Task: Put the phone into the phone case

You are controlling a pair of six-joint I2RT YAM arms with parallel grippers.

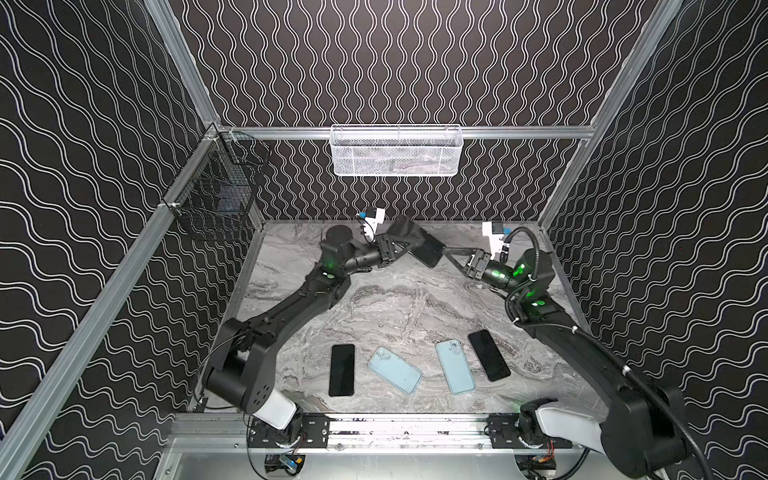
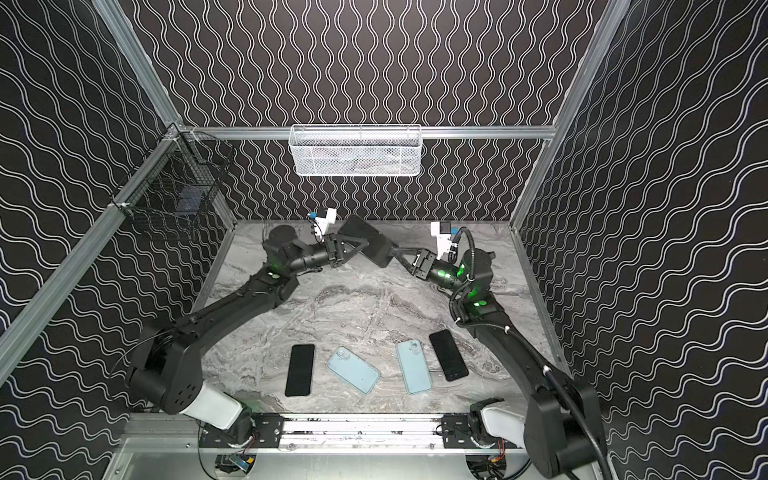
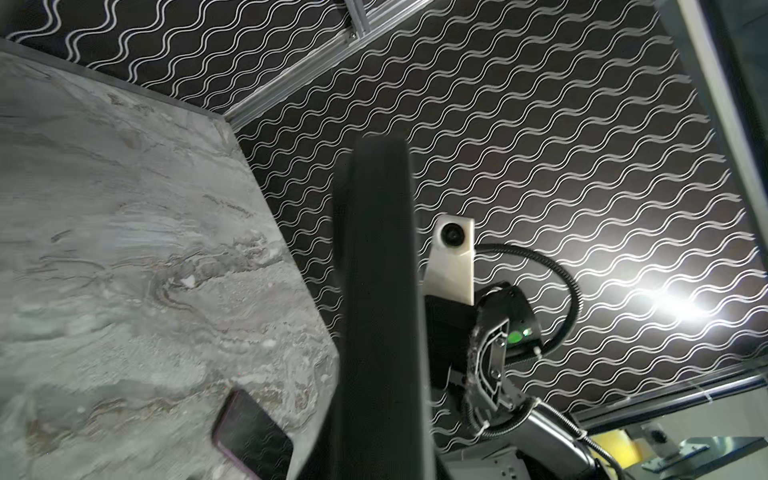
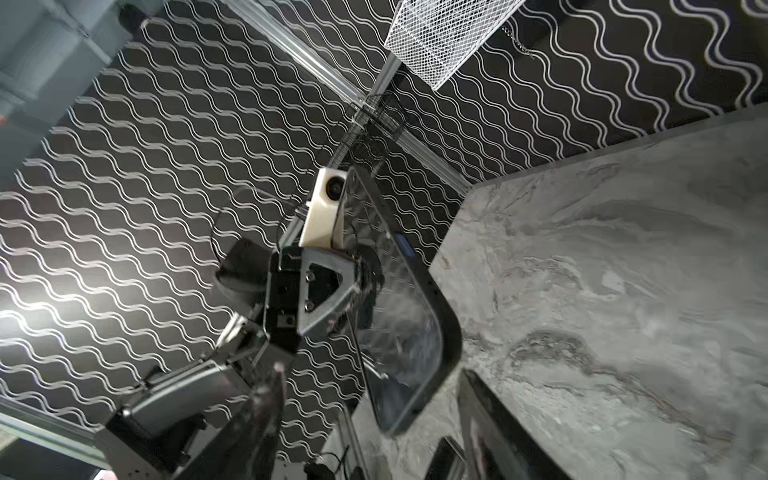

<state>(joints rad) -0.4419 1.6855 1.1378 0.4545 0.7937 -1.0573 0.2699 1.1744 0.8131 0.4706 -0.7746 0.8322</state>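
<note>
Now, above the back of the counter [image 1: 395,299], your left hand [image 1: 409,243] is clamped on the dark phone [image 1: 430,251], held aloft. Your right hand [image 1: 451,252] stands parted at its corner. Hold the left grip firm, then close the right hand on the phone's edge. No writing is legible.

tabletop [image 1: 415,299]: grey veined marble look, matt
held phone [image 4: 415,340]: black glass, glossy, mirror-like
phone cases [image 1: 395,370] [image 1: 455,366]: pale blue plastic, smooth, soft sheen
white basket [image 1: 395,151]: fine metal mesh
black basket [image 1: 216,195]: wire grid
frame rail [image 1: 519,132]: bare silvery metal
</note>
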